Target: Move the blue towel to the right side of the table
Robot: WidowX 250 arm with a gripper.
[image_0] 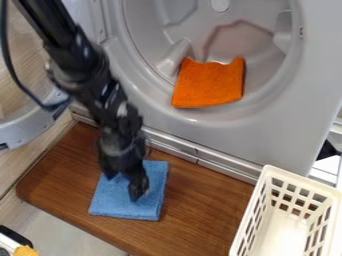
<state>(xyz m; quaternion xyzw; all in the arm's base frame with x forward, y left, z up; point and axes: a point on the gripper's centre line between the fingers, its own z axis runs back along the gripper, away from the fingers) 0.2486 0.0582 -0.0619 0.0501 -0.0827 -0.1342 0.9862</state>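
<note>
The blue towel [130,202] lies folded flat on the left part of the brown wooden table [200,210]. Over its upper half hangs the black gripper [124,183], pointing down, with its two fingers apart and blue cloth visible between them. The arm and gripper cover part of the towel's upper left edge. Whether the fingertips touch the cloth, I cannot tell.
A white slotted basket [264,187] stands at the table's right end. Behind the table is a grey washer drum opening [194,120] holding an orange cloth [209,84]. Its round door [27,131] hangs at the left.
</note>
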